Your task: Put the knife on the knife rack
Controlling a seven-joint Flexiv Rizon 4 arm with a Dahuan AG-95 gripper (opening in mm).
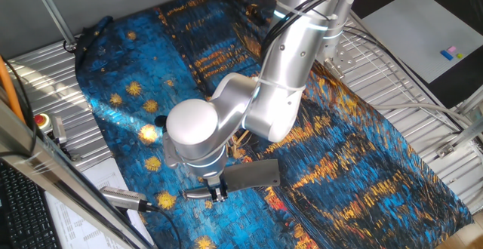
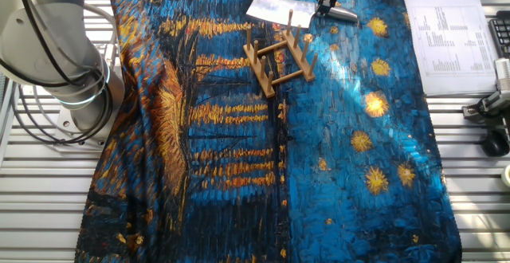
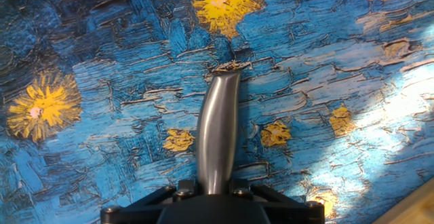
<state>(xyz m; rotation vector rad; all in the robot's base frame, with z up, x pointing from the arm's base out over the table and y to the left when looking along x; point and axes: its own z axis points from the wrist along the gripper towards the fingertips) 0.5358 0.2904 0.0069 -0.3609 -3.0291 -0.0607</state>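
The knife is a cleaver with a broad grey blade [image 1: 253, 173] and a rounded silver handle [image 3: 217, 125]. My gripper [image 1: 219, 191] is shut on the handle, close to where it joins the blade. In the hand view the handle runs straight out from between the jaws, low over the blue and yellow cloth. In the other fixed view the blade [image 2: 273, 9] lies just behind the knife rack [image 2: 279, 56], a small wooden frame with upright pegs. There the gripper [image 2: 327, 6] is right of the rack's far end. In one fixed view my arm hides the rack.
A silver cylinder with a black cable [image 1: 124, 198] lies at the cloth's near-left edge. A red button [image 1: 39, 121] sits on the metal table at the left. Printed sheets [image 2: 446, 32] lie to the right of the cloth. The arm's base [image 2: 60, 52] stands at the left.
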